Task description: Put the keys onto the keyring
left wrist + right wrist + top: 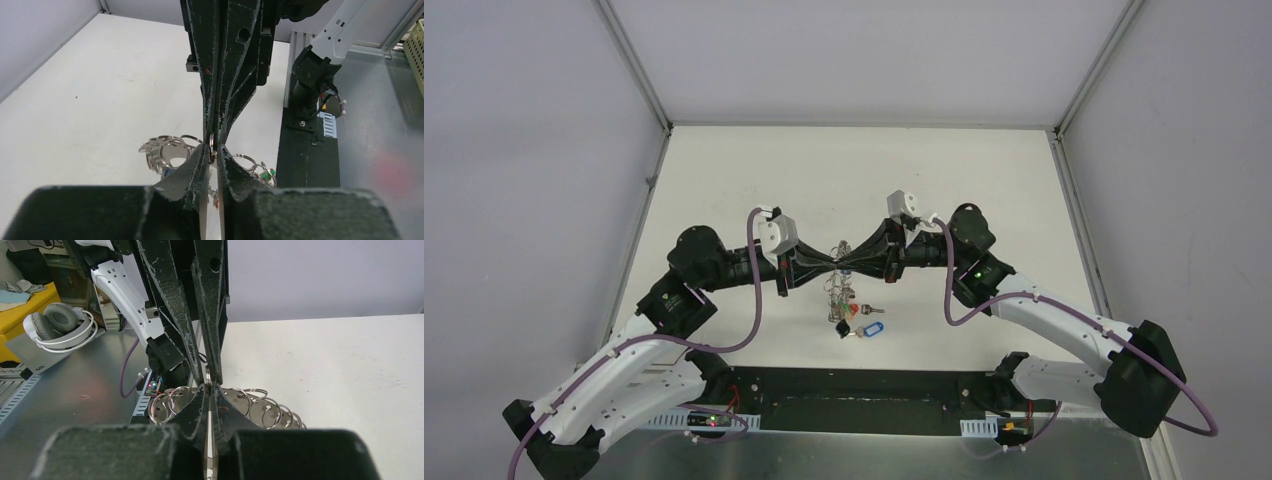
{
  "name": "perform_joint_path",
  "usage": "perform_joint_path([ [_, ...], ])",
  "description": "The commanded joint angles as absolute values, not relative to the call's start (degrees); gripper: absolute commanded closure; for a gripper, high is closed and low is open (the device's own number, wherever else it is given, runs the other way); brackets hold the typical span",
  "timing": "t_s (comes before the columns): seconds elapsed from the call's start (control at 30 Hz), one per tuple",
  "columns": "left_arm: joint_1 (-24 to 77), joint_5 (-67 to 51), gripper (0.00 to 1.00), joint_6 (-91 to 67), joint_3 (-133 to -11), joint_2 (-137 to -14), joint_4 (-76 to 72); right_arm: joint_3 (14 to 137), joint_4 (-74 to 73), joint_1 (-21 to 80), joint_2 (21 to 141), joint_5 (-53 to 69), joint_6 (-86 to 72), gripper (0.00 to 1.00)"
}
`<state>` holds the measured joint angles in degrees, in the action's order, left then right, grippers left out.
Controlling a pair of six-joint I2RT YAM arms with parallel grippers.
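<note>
Centrally, the left gripper (212,159) and the right gripper (210,399) met tip to tip above the white table (724,200). The left gripper's jaws were drawn in to a narrow slit with a thin silver edge nipped between them. This appeared to be a wire loop on the rim of the large flat grey metal keyring (252,410), which is edged with many small loops. The right gripper's jaws were pressed fully together at the same spot, and whether they also pinched that loop could not be told. The rest of the keyring spread out just beneath and beyond both sets of fingertips. Whether its far side rested on the table or hung free was unclear. The small silver key with the red oblong plastic tag (855,310) lay below the joined tips, toward the arm bases. The matching key with the blue tag (873,327) lay a little farther out on the right gripper's side. Neither key was in a gripper. The step in hand was judged to be securing a loop on the rim, with threading not yet begun. The next move would call for one gripper to steady the keyring alone. The other would release, descend to a tagged key, and present its hole squarely to the loop.
</note>
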<state>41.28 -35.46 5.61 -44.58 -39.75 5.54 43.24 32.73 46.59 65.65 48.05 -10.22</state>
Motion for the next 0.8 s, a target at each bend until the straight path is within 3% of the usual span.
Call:
perform_joint_path([
  [0.0, 41.64, -37.77, 0.98, 7.07, -46.84, -39.91, 6.26, 44.38, 39.9, 46.4, 63.53, 48.95, -10.99, 1.0],
  [0.3, 41.66, -37.63, 1.0, 8.91, -48.22, -40.4, 9.14, 44.3, 39.9, 46.43, 63.53, 48.52, -11.0, 1.0],
  [0.33, 41.66, -36.91, 0.97, 9.22, -48.51, -40.35, 9.82, 44.36, 39.9, 46.41, 63.52, 48.52, -11.0, 1.0],
  [0.4, 41.65, -35.43, 0.75, 9.72, -48.93, -40.21, 11.15, 44.3, 39.9, 46.41, 63.45, 48.52, -11.05, 1.0],
  [0.47, 41.65, -34.76, 0.67, 10.28, -49.11, -39.64, 11.82, 44.41, 39.95, 46.48, 63.46, 48.52, -11.01, 1.0],
  [0.77, 41.66, -35.26, 0.79, 10.81, -49.19, -40.05, 11.97, 44.56, 40.03, 46.42, 63.67, 48.91, -11.33, 1.0],
])
